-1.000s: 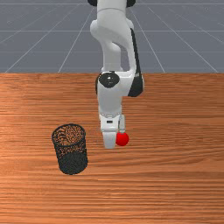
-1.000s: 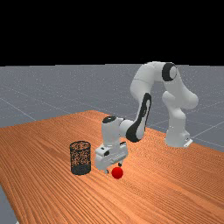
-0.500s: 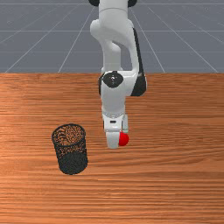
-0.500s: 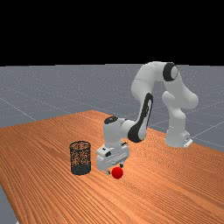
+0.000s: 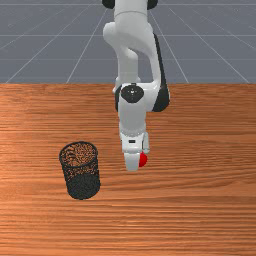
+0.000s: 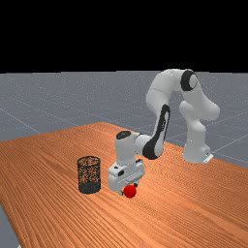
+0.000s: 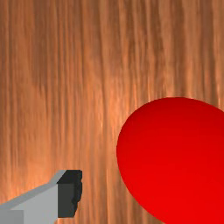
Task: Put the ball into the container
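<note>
In the far view my gripper (image 6: 129,189) hangs low with its fingertips well apart, just behind the red ball (image 6: 130,192). The ball rests on the table and partly covers the gap between them. From the front, the hand (image 5: 132,157) hides the left part of the ball (image 5: 143,160). In the wrist view one finger of my gripper (image 7: 112,193) stands apart from the large red ball (image 7: 175,162); the ball hides the place of the other. The container, a black mesh basket (image 5: 83,186), stands upright to the front view's left of the hand.
The wooden table (image 5: 200,210) extends around the ball and basket. In the far view the basket (image 6: 89,187) stands left of the hand, with a strip of table between them. Its round mouth faces up.
My hand has moved toward the front view's right and a little lower, now covering more of the ball. Ball and basket have stayed in place.
</note>
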{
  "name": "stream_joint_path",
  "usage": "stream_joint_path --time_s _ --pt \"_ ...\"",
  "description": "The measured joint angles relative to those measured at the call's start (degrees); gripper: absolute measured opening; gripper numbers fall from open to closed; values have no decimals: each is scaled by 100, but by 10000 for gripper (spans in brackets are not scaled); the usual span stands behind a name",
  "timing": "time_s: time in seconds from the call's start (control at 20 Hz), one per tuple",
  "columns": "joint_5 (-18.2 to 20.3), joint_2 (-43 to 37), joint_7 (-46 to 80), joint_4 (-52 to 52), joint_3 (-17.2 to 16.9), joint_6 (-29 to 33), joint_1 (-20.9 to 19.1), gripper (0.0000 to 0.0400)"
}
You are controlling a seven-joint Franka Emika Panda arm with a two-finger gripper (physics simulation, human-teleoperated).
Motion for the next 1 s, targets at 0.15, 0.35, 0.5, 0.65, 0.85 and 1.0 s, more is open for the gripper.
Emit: stream_joint_path --time_s 0.15,0.35,0.5,0.65,0.85,1.0 --pt "21 -12 112 -34 -3 69 53 400" --pt "6 26 126 43 16 -38 98 400" --pt "4 124 124 203 19 -115 96 280" --pt "5 144 121 204 20 52 95 277" --pt "9 -141 117 -125 20 361 97 277" --pt "5 -414 124 -223 17 224 99 277"
